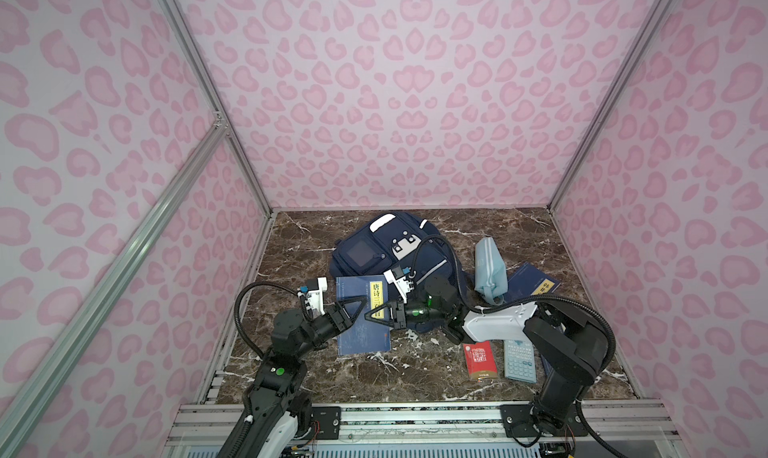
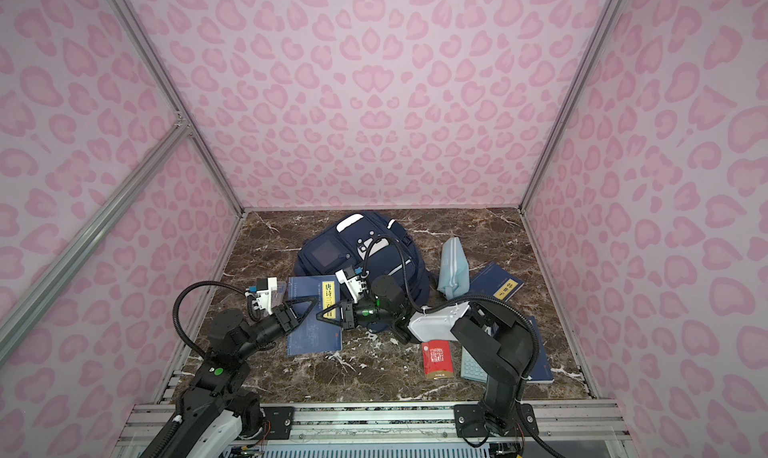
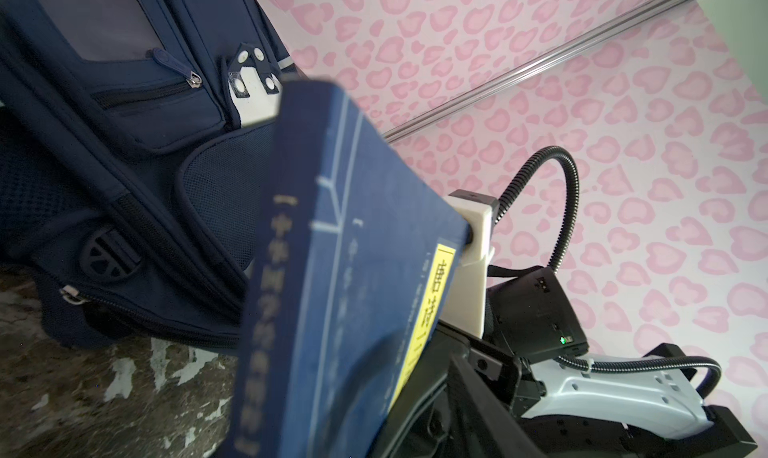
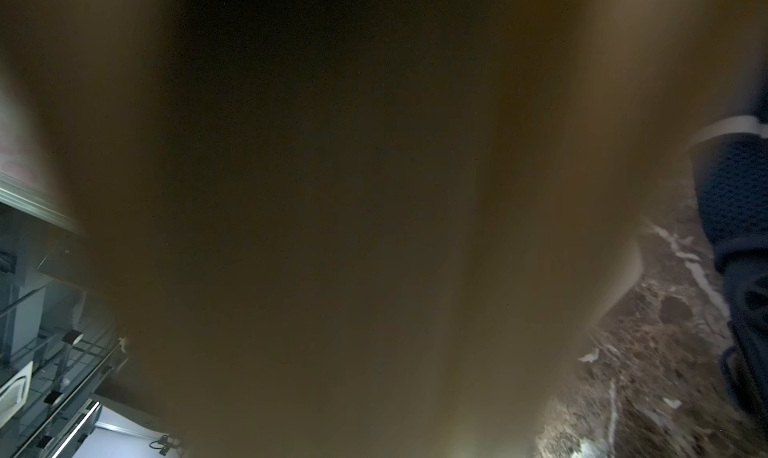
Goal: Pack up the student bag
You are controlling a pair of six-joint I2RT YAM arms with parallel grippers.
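Observation:
The student bag point(image 1: 374, 256) point(image 2: 332, 252), navy with white stripes, lies at the back middle of the marble table; it also shows in the left wrist view as the bag point(image 3: 124, 144). In front of it is a navy book point(image 1: 361, 339) point(image 2: 311, 339) with a yellow label. My left gripper point(image 1: 360, 304) point(image 2: 309, 304) is shut on the book's left part. In the left wrist view the book point(image 3: 332, 269) fills the jaws. My right gripper point(image 1: 370, 315) point(image 2: 320, 316) is shut, its tip on the yellow label. A brown blur covers most of the right wrist view.
A light-blue pouch point(image 1: 490, 273) and a second navy book point(image 1: 532, 283) lie right of the bag. A red booklet point(image 1: 480, 358) and a grey-blue calculator point(image 1: 518, 360) lie at the front right, under the right arm. Pink patterned walls close three sides.

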